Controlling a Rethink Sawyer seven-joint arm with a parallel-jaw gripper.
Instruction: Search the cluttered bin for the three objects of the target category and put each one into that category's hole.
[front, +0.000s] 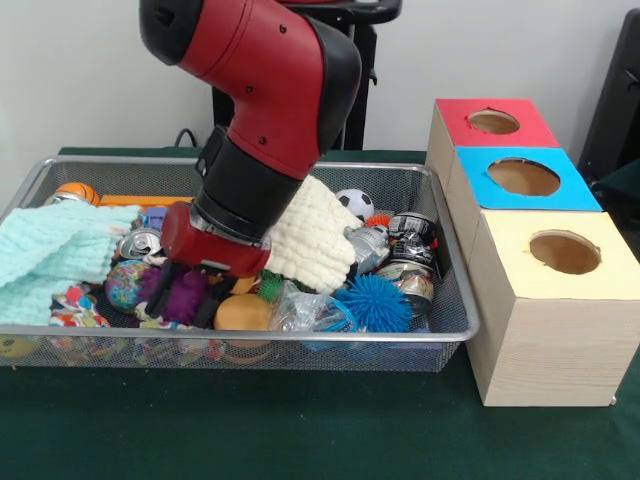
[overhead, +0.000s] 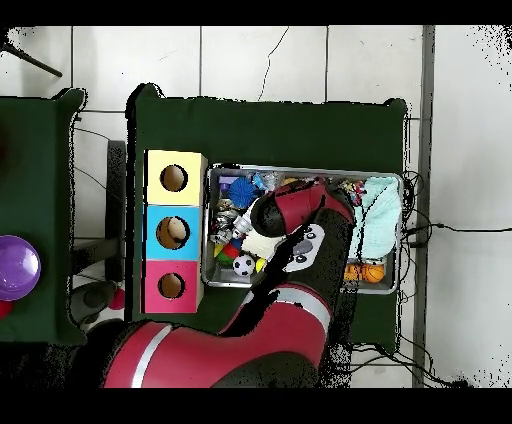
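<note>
Beside the spread black fingers (front: 160, 283) of the gripper (front: 188, 290), a bright multicolour patterned fabric scrap (front: 75, 308) is seen in the silver wire-mesh tray (front: 455, 300), untouched.

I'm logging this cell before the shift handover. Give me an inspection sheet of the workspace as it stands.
Surface: dark green table, bare in front of the bin.
Job's things: wire mesh bin full; patterned fabric scrap at its front corner; yellow-topped box with its hole open.
Clutter: cream cloth, mint cloth, blue spiky ball, soccer ball, cans.
Gripper: gripper down among the toys; open.
Cables: black cable on the floor.
Surroundings: purple bowl on a side table.
</note>
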